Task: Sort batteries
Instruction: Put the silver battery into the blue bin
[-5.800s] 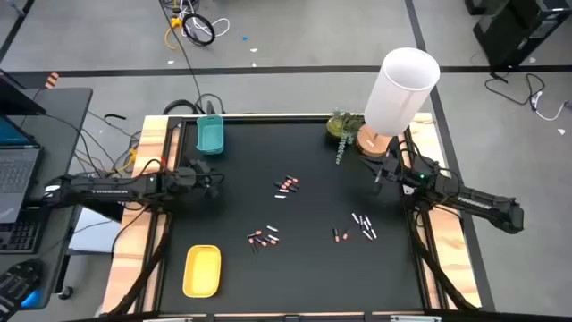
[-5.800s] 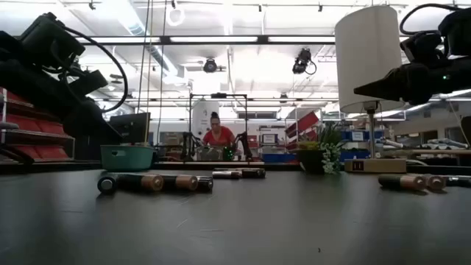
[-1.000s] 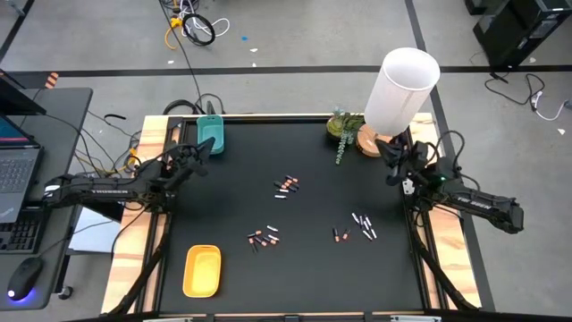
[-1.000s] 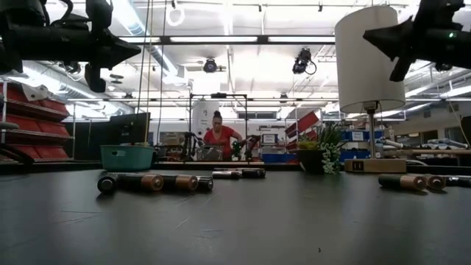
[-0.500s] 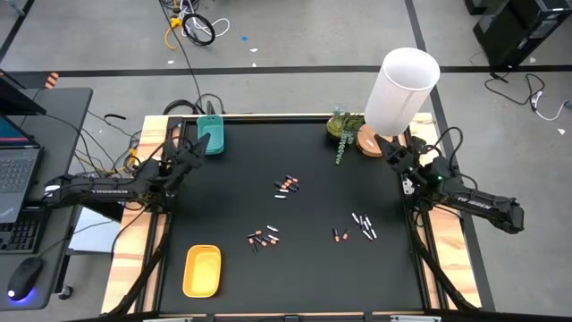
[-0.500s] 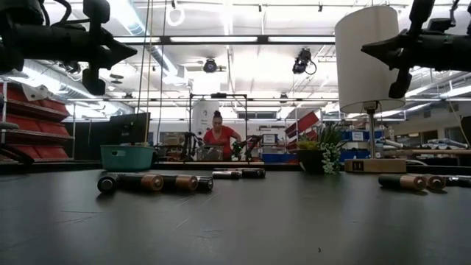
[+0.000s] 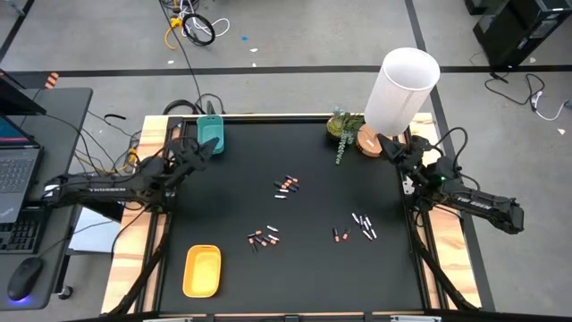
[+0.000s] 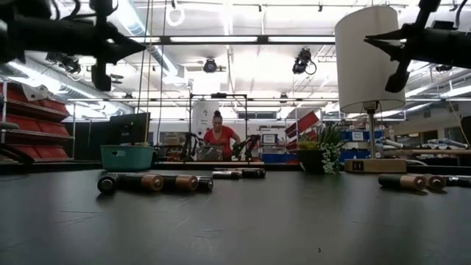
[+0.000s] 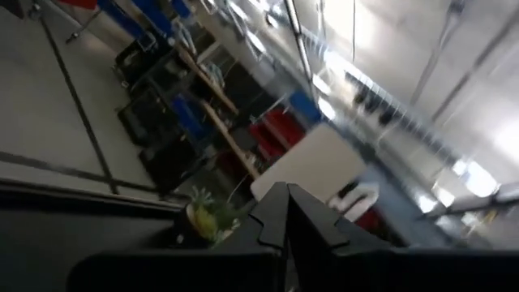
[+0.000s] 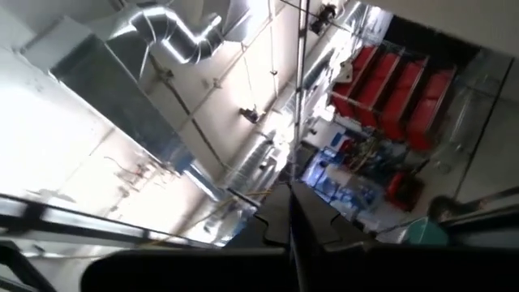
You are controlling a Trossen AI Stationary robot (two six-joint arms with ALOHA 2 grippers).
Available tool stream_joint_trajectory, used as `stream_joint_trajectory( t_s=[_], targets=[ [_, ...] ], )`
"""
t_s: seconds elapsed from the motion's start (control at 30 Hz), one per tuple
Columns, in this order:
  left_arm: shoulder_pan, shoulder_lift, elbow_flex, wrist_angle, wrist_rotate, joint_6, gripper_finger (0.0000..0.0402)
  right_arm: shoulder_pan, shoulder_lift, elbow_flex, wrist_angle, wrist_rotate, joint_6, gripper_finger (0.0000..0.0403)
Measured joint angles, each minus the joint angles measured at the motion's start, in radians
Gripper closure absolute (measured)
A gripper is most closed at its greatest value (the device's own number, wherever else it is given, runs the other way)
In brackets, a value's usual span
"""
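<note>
My left gripper hangs closed and empty over the desk's left rear, just beside the teal tray. To sort well, I judge I should part the fingers before descending, and take one cell at a time from the nearest cluster. The yellow tray waits at the front left. The batteries lie in three loose groups mid-desk: one central, one nearer the front, one to the right. My right gripper, also closed on nothing, hovers by the lamp. The high view shows the clusters' spread. The low view shows the batteries lying flat on their sides, both grippers well above.
</note>
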Motion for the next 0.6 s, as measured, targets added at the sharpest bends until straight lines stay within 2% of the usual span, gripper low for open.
stream_joint_trajectory(
  t_s=[0.13,0.27,0.4,0.5,0.6],
  targets=[
    [0.000,0.050,0.152,-0.212,0.070,0.073,0.0382,0.000,0.000,0.000,0.000,0.032,0.013,0.0394],
    [0.000,0.115,0.288,-0.380,0.109,0.147,0.0381,0.000,0.000,0.000,0.038,0.089,-0.111,0.0385],
    [0.000,0.180,0.368,-0.379,0.105,0.225,0.0364,0.000,0.000,0.000,0.081,0.095,-0.127,0.0383],
    [0.000,0.233,0.409,-0.364,0.094,0.233,0.0345,0.000,0.003,0.012,0.050,0.065,-0.092,0.0384],
    [0.001,0.295,0.454,-0.366,0.165,0.230,0.0335,0.000,0.019,0.018,0.032,0.039,-0.079,0.0384]
  ],
)
